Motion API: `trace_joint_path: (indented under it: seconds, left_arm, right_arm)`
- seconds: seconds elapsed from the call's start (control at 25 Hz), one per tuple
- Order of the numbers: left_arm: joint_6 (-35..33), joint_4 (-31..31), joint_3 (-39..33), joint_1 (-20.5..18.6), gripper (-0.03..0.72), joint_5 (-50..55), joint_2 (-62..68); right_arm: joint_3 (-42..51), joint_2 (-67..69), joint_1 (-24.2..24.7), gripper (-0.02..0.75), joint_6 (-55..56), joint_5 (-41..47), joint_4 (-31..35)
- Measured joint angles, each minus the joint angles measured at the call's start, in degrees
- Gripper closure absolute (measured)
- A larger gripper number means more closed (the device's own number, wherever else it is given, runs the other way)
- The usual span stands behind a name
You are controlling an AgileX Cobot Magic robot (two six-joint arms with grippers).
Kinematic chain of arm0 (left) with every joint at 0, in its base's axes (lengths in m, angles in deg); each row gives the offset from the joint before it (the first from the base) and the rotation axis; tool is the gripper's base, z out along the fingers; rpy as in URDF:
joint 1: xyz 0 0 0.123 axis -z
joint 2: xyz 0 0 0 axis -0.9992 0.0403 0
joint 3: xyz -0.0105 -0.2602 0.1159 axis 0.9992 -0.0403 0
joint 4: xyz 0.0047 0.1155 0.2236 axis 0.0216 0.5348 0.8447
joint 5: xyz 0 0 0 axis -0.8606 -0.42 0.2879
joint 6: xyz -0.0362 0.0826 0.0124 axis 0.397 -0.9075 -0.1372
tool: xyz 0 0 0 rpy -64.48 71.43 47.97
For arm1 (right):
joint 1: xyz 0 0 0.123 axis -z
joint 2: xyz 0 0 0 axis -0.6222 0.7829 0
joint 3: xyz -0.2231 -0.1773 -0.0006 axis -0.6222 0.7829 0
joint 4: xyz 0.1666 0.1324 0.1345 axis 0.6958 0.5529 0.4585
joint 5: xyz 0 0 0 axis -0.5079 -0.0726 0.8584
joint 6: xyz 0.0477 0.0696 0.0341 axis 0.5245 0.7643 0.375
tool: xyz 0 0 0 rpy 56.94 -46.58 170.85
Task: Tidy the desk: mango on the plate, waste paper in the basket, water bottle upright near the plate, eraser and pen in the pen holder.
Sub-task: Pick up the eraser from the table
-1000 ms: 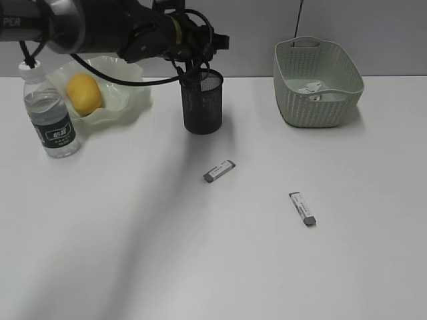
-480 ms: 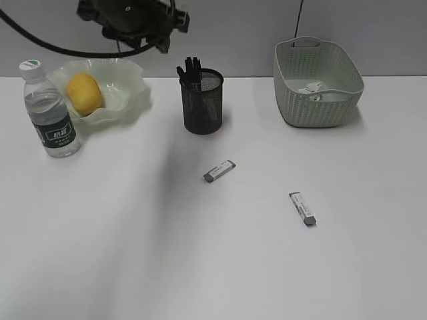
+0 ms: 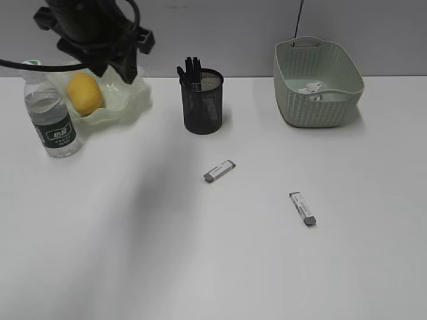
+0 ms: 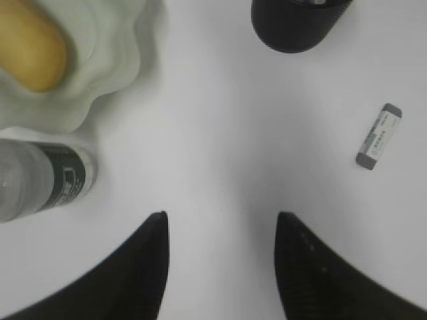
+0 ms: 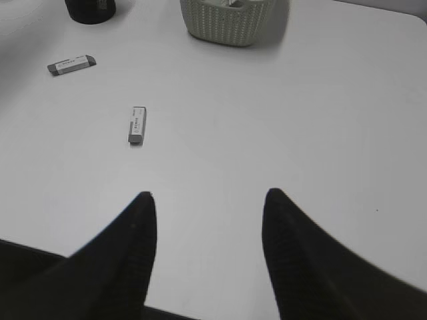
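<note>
Pens sitting in pen holder [image 3: 201, 101]; two erasers lying loose on table [image 3: 220, 267]. Left tool [image 4: 220, 267] hanging spread, gripping nothing — nearer eraser [image 4: 378, 136] lying ahead and to its right. Next: withdrawing, leaving it on the table.

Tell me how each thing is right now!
mango: in the plate
water bottle: upright, capped
pen holder: upright, pens inside
basket: waste paper inside
two erasers: flat on desk
left gripper: open, empty
right gripper: open, empty
</note>
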Motion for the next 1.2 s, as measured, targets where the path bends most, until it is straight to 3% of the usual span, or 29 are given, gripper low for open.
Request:
trace_joint_path:
  seconds: [0.24,0.44,0.6,0.96,1.2]
  left_arm:
    - [-1.2,-1.8,-16.3,-6.9,0.29,-4.3,-11.8]
    - [-3.2,-4.3,-28.9,-12.9,0.192,-7.6,-26.2]
    - [-4.7,-4.5,-37.3,-16.1,0.171,-8.2,-38.0]
    - [-5.3,-6.9,-54.4,-17.6,0.194,-9.1,-67.8]
    - [-5.3,-7.7,-58.0,-17.6,0.237,-5.2,-84.7]
  right_arm:
    - [0.0,1.6,0.0,0.323,0.0,-0.2,0.0]
    - [0.0,3.5,0.0,0.323,0.0,-0.3,0.0]
    - [0.0,5.5,0.0,0.323,0.0,-0.4,0.0]
    - [0.0,10.4,0.0,0.323,0.0,-1.4,0.1]
    - [0.0,13.9,0.0,0.323,0.0,-2.0,0.2]
